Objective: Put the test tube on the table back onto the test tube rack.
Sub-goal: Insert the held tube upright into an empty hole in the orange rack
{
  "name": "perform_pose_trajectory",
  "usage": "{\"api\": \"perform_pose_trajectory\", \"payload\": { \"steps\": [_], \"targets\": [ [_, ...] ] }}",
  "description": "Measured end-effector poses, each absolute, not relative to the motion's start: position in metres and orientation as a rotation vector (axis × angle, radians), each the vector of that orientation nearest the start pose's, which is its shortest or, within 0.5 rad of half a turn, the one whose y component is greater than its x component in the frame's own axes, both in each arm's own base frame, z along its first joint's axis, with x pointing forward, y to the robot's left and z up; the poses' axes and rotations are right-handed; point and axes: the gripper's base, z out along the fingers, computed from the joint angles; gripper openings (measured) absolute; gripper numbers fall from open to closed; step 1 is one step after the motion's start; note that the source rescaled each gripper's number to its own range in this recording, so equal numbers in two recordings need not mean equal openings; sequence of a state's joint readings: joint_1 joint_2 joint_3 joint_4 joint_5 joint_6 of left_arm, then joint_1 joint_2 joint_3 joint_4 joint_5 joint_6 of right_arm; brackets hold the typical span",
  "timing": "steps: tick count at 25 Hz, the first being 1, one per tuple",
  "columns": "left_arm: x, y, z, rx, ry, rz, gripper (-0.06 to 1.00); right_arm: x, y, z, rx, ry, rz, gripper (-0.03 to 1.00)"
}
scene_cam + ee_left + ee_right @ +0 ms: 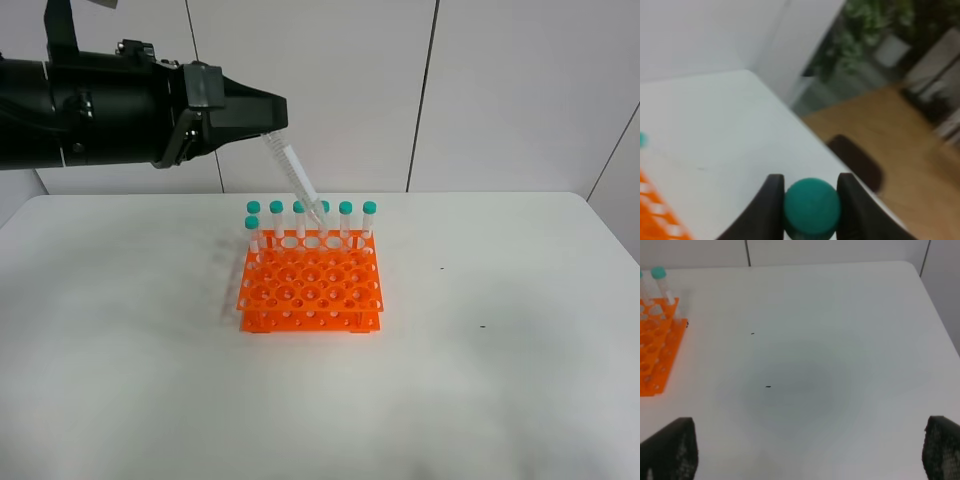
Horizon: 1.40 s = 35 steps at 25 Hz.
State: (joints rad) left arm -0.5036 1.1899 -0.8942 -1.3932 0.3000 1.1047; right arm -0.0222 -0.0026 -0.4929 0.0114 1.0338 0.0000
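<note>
Exterior high showed left jaws clamped on the tube (pixel 293 173), tilted tip-down to enter the rack (pixel 310 287); right jaws gaped empty.

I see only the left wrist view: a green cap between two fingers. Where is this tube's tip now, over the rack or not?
Observer: The test tube hangs tilted from the left gripper, its tip low over the back rows of the test tube rack.
Operator: Are holes free there?
Observer: Six capped tubes fill the back row, one more stands in the second; other holes look free.
Operator: And the other arm?
Observer: The right gripper is open, over bare table beside the rack.
</note>
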Motion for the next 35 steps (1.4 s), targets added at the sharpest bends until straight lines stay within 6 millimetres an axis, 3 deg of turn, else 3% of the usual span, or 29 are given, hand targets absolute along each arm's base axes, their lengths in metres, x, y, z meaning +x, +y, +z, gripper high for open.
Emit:
{"api": "perform_pose_trajectory", "payload": {
  "steps": [8,14,22,24,29,32,35],
  "targets": [
    [0.222,-0.149,0.351,0.685,1.665,-0.296,0.01,-0.003,0.001,0.277,0.022,2.022,0.000,1.00],
    [0.241,-0.157,0.344,0.643,1.580,-0.263,0.01,-0.003,0.001,0.277,0.022,2.022,0.003,1.00],
    [0.288,-0.185,0.279,0.642,1.635,-0.239,0.01,-0.003,0.001,0.277,0.022,2.022,0.004,1.00],
    [0.290,-0.193,0.263,0.645,1.684,-0.268,0.01,-0.003,0.001,0.277,0.022,2.022,0.004,1.00],
    [0.279,-0.222,0.248,0.699,1.677,-0.343,0.01,-0.003,0.001,0.277,0.022,2.022,0.004,1.00],
    [0.287,-0.223,0.234,0.694,1.687,-0.326,0.01,-0.003,0.001,0.277,0.022,2.022,0.004,1.00],
    [0.303,-0.210,0.221,0.661,1.731,-0.282,0.01,-0.003,0.001,0.277,0.022,2.022,0.004,1.00]
  ]
}}
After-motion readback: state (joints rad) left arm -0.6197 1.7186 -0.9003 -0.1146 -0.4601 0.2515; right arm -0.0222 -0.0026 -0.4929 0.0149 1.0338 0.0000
